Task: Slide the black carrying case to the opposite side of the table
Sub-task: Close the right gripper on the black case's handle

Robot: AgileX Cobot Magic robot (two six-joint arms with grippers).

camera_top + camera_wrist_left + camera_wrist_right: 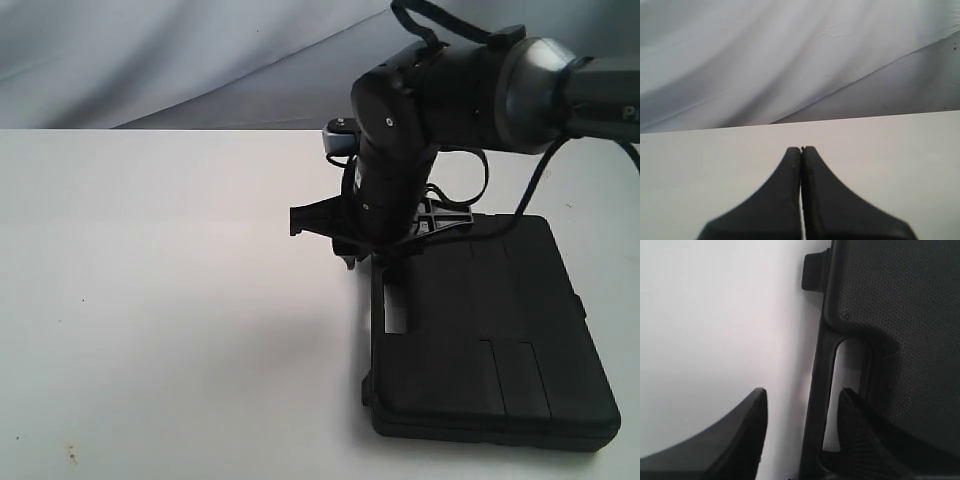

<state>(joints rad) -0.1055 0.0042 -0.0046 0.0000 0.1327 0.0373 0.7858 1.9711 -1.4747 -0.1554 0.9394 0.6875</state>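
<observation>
The case (pixel 490 330) lies flat on the counter (pixel 150 300), toward the right and near side of the exterior view. The right claw (pixel 802 395) has its jaws parted and straddles the handle (pixel 816 385) on the case's left edge. One finger (pixel 747 425) is over bare counter outside the handle, the other at the handle slot; whether either touches it cannot be told. The left claw (pixel 801 152) is closed on nothing, above bare counter.
</observation>
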